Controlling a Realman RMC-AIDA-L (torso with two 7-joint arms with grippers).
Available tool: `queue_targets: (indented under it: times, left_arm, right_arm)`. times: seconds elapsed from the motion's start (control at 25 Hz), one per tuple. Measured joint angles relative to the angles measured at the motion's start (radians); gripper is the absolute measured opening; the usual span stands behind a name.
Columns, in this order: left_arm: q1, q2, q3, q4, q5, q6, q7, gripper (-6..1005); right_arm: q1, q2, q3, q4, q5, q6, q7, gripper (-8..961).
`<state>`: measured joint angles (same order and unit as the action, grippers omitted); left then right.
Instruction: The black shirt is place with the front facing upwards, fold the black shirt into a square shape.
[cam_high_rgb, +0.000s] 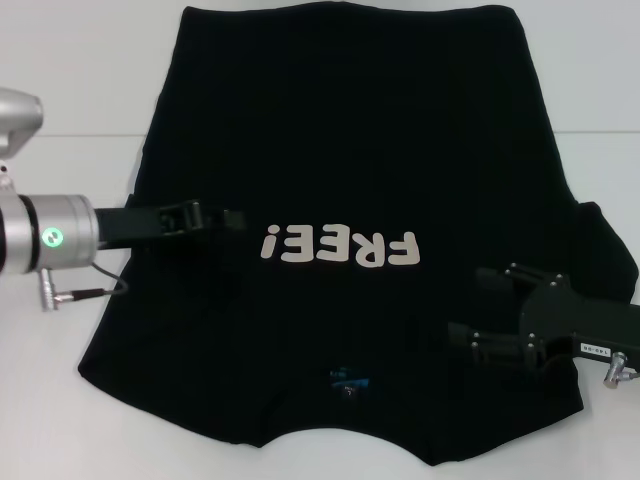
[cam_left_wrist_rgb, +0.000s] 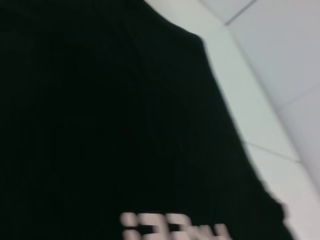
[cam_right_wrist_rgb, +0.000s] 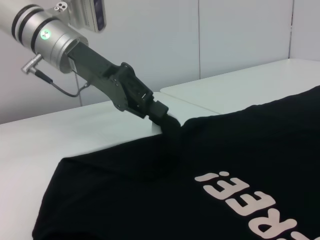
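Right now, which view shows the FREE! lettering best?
Head view: the whole FREE! lettering shows, unblocked, on the black shirt. The right wrist view cuts off its first letter at the picture's edge; the left wrist view catches only a blurred strip.

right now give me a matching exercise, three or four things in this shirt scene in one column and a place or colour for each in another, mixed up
Things
1. black shirt
2. "FREE!" lettering
3. neck label
4. left pincer
5. right pincer

Places or colours
A. small, blue, near the shirt's near edge
B. over the shirt on the robot's right side
C. spread flat on the white table, front up
D. pale, across the middle of the shirt
E. at the shirt on the robot's left, beside the "!"

Pairs: 1-C, 2-D, 3-A, 4-E, 5-B
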<state>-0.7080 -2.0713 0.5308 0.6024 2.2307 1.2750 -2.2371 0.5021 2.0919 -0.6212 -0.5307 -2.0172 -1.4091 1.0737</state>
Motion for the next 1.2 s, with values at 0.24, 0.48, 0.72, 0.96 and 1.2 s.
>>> queue_targets:
  times: [0.24, 0.48, 0.72, 0.96, 1.2]
  left_arm:
    - [0.013, 0.021, -0.003, -0.115, -0.101, 0.023, 0.041, 238]
    - [0.080, 0.065, -0.107, -0.123, -0.108, -0.026, -0.012, 542]
    - [0.121, 0.075, -0.134, -0.140, -0.108, -0.107, -0.051, 670]
    - [0.117, 0.064, -0.134, -0.182, -0.108, -0.197, -0.052, 813]
    - [0.109, 0.055, -0.134, -0.195, -0.111, -0.277, -0.052, 837]
  right_arm:
    - [-0.001, 0.000, 0.000, 0.000, 0.000, 0.002, 0.000, 873]
    - [-0.002, 0.000, 0.000, 0.001, 0.000, 0.009, 0.000, 871]
    - [0.001, 0.000, 0.000, 0.003, 0.000, 0.016, 0.000, 870]
    - [0.002, 0.000, 0.000, 0.003, 0.000, 0.018, 0.000, 868]
    - [0.002, 0.000, 0.000, 0.003, 0.000, 0.018, -0.001, 867]
